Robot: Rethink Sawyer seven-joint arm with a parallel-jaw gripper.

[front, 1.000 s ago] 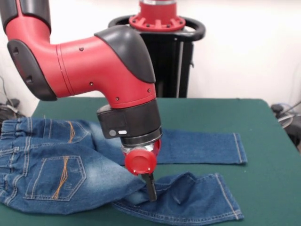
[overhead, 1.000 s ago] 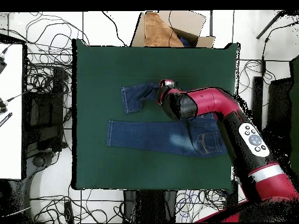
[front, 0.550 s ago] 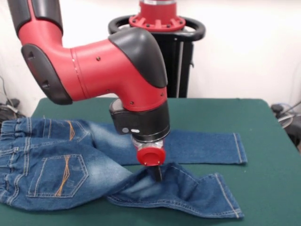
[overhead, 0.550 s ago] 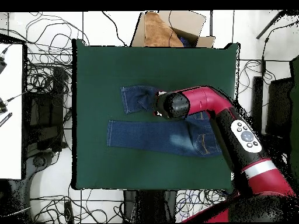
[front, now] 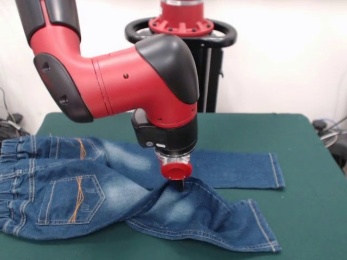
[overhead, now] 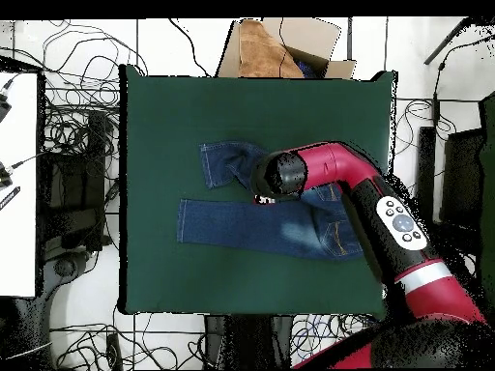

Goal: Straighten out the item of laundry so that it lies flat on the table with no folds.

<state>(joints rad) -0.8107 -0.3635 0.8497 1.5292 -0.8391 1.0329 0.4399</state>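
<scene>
- White wall fills the background of the front view; below it a dark green tabletop [front: 303, 162] spans the frame, and the overhead view shows cables strewn around that tabletop on all sides.
- Blue jeans [front: 70, 189] lie on the tabletop, waistband at the left edge of the front view. One leg stretches flat toward the right; the other leg [front: 211, 216], lower in the frame, is bunched and angled with creases.
- My end effector [front: 177, 187] points straight down from the red wrist at centre frame, its dark tip pressed into the creased denim partway along the bunched leg. It looks pinched on a ridge of cloth, but the tip is too buried for me to tell whether it is closed.
- To do this step well, I judge I should keep the cloth low, draw the bunched leg toward the lower right until it runs parallel to the flat leg, and let go only once the crease has pulled out.
- Pulling too high could drag the whole garment along.
- No brand, label or readable writing shows; only orange stitching on the back pockets.
</scene>
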